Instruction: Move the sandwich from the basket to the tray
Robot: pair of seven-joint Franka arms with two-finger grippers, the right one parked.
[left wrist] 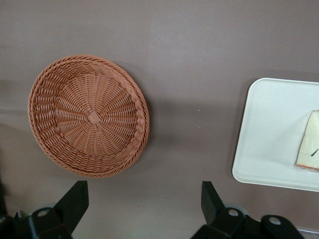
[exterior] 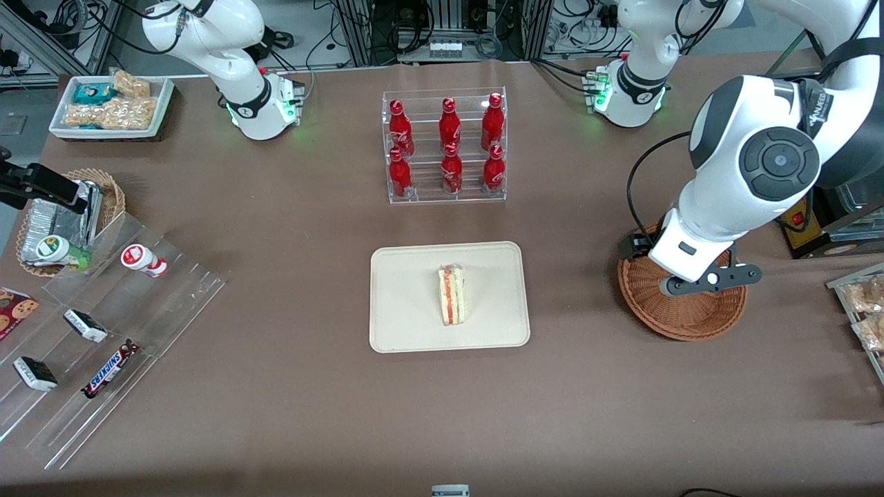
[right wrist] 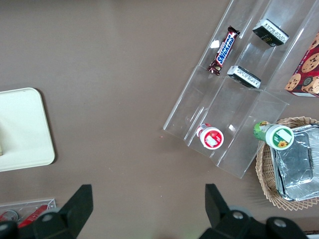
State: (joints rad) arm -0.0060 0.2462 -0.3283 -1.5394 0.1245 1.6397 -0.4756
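A: Where is the sandwich relative to the gripper?

B: In the front view it lies at frame centre, on the tray, while the gripper hangs at the right of the frame over the basket. The 2 are well apart, with bare table between them. Its long axis runs from top to bottom of that frame, filling stripes along it.

A: Is the gripper holding anything?

B: No. In the left wrist view the fingers stand spread wide with nothing between them, and the basket has nothing in it. I judge the placing not yet done; the sandwich is still on the tray.

A: Counts?

B: 1 sandwich, 1 tray, 1 reddish basket. Also 6 red bottles in a clear rack above the tray in the front view, and 1 Snickers bar at lower left.
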